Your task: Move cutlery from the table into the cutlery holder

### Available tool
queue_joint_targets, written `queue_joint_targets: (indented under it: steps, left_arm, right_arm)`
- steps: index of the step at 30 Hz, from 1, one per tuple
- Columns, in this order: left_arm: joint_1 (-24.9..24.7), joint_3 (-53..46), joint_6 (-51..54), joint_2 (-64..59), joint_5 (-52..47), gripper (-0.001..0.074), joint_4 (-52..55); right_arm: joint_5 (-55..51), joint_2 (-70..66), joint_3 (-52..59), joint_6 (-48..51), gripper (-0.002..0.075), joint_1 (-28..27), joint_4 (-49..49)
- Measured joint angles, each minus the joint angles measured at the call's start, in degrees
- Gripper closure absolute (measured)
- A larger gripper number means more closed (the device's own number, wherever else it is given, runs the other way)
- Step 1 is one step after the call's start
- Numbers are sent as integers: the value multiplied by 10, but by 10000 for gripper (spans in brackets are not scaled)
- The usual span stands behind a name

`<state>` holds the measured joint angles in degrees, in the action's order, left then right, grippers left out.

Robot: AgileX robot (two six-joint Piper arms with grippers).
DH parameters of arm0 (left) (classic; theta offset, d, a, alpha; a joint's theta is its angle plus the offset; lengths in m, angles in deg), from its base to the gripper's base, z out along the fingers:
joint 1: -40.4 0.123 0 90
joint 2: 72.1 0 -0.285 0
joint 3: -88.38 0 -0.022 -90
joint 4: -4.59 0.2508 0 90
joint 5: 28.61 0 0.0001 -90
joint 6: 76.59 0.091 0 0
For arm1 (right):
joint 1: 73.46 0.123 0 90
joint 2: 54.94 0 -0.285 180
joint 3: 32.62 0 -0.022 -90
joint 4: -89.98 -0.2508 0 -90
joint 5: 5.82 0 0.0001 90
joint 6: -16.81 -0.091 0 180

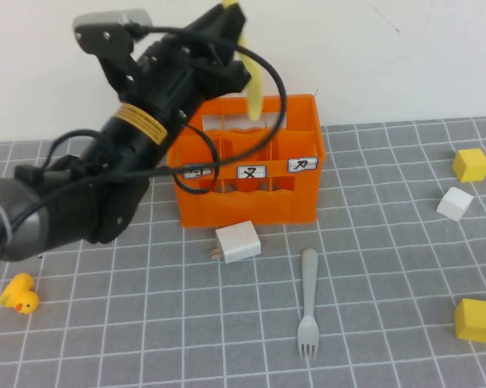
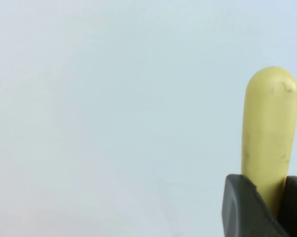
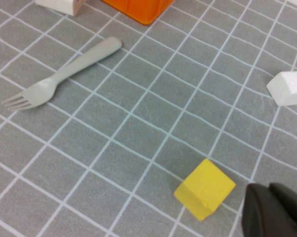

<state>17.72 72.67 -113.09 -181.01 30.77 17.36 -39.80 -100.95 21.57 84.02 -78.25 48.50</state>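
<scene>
Two yellow cubes [image 1: 471,164] [image 1: 475,319], white cube [image 1: 454,203], white box [image 1: 238,242], yellow duck [image 1: 19,293].

Holder [image 1: 251,194] labels [image 1: 251,171] (black signs) unreadable.

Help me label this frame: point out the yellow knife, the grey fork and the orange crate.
yellow knife [image 1: 255,97], high view, blade above the crate.
grey fork [image 1: 309,284], high view, mid-handle.
orange crate [image 1: 251,204], high view, front wall.
</scene>
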Motion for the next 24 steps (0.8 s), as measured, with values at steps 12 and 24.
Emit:
queue_joint_targets:
  steps: [12,24]
  left_arm:
    - [-20,0,-66,-82,59,611,14]
    - [-37,44,-67,-144,60,620,-17]
  right_arm:
    - [2,0,0,0,729,0,0]
    - [3,0,0,0,729,0,0]
